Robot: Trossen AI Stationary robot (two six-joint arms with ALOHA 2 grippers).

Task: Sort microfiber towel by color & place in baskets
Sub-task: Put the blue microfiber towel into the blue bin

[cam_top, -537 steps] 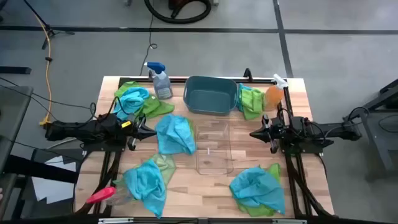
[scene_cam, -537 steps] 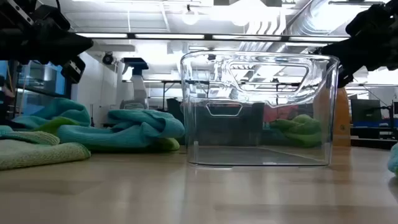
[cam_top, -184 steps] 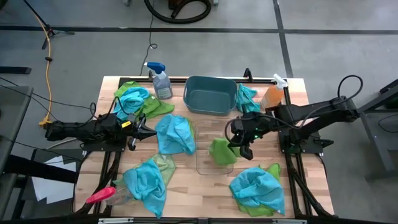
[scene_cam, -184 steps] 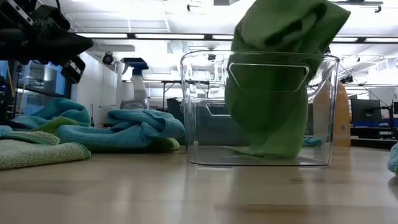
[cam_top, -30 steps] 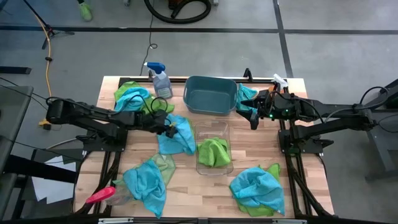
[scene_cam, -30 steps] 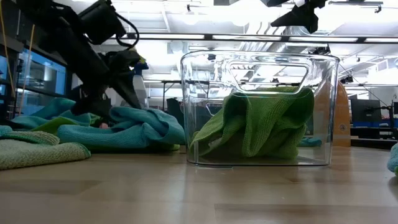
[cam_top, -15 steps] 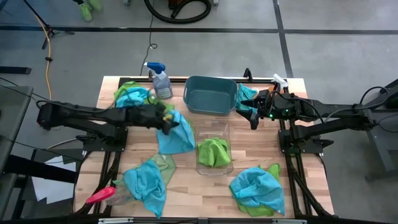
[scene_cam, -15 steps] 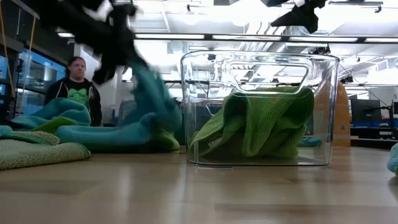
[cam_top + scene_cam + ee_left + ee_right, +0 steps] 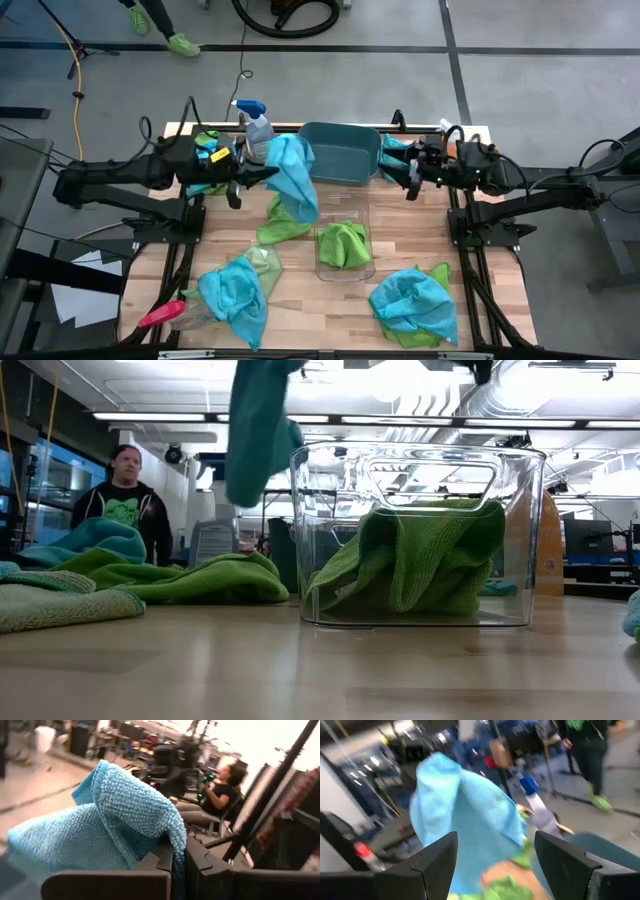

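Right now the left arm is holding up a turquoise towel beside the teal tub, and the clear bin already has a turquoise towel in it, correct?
Not quite. The towel in the clear bin is a green towel, as the low view shows. The rest holds: the left gripper holds the turquoise towel up beside the teal tub.

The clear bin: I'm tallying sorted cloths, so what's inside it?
Inside the clear bin lies one crumpled green towel, filling much of the floor. Whether anything lies beneath its folds cannot be seen.
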